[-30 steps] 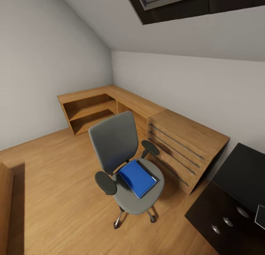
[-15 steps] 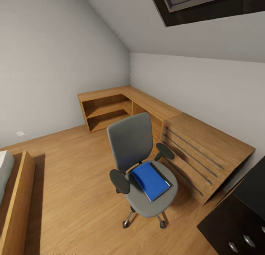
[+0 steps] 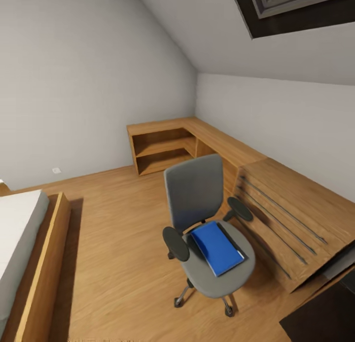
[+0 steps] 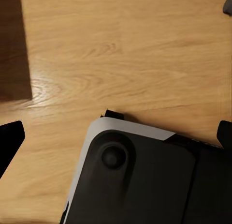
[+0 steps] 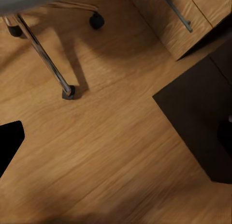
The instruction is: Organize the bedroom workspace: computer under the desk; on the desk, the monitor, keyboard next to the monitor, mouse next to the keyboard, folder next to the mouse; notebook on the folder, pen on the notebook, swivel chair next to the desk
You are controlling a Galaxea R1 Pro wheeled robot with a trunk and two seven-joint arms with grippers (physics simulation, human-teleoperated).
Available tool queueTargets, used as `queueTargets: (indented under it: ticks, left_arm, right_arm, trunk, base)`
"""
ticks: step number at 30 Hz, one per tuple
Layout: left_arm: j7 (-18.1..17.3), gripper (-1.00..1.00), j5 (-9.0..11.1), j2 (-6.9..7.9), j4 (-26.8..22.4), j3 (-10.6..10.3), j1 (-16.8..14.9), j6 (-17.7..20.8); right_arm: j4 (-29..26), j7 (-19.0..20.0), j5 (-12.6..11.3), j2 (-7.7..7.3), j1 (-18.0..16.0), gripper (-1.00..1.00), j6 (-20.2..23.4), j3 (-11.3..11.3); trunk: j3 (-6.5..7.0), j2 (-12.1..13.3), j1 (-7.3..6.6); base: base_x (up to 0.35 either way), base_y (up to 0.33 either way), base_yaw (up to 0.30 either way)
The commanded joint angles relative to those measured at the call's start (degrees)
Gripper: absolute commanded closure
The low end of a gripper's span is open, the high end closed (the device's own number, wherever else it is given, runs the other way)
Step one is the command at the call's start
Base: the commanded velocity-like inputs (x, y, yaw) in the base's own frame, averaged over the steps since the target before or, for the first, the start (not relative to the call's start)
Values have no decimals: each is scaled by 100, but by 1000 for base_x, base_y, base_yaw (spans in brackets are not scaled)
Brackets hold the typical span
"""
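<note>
The grey swivel chair (image 3: 195,191) stands on the wooden floor, its back toward the low wooden shelving. The bright blue folder (image 3: 216,247) lies flat on its seat, and a thin dark strip runs along one long edge of it. A black corner of the desk (image 3: 323,322) shows at the lower right; its black drawer unit (image 5: 195,120) stands near the chair's chrome leg (image 5: 46,59). My left gripper (image 4: 116,137) is open above the floor and my own base. My right gripper (image 5: 118,134) is open over bare floor. Computer, monitor, keyboard, mouse, notebook and pen are out of view.
Low wooden shelving (image 3: 162,147) runs along the corner into a wooden drawer chest (image 3: 291,219) right of the chair. A wood-framed bed (image 3: 29,253) stands at the left. Open floor (image 3: 118,223) lies between bed and chair. The sloped ceiling holds a dark skylight (image 3: 296,7).
The camera has turned left: chair and shelving sit further right in the picture, the bed has come into view and most of the black desk has slid out at the lower right.
</note>
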Motion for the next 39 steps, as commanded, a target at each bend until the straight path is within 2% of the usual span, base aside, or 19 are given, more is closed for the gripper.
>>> queueTargets:
  ticks: [1, 11, 17, 27, 39]
  left_arm:
    - [-28, -100, 59, -2, -11, 3, 4, -2]
    - [-28, -100, 59, -2, -11, 3, 4, -7]
    - [-28, -100, 63, -2, -11, 3, 4, -9]
    - [-28, -100, 61, -2, -11, 3, 4, -8]
    - [-28, -100, 62, -2, -11, 3, 4, -7]
  right_arm:
    - [14, 0, 29, -1, -7, -100, -27, -40]
    - [9, 2, 35, -2, -5, -100, -9, -39]
    - [12, 2, 37, -2, -6, -100, 3, -38]
    - [13, 10, 37, -2, -7, -100, 6, -38]
    - [10, 12, 37, -11, -8, -100, 6, -38]
  trunk:
    - [0, -4, 1]
    - [63, -4, 1]
    - [88, -4, 1]
    - [94, -4, 1]
    - [94, -4, 1]
  base:
    - [5, -241, 240]
    - [90, -223, 187]
    - [41, -30, 124]
    - [232, -3, 32]
    - [29, 0, 1]
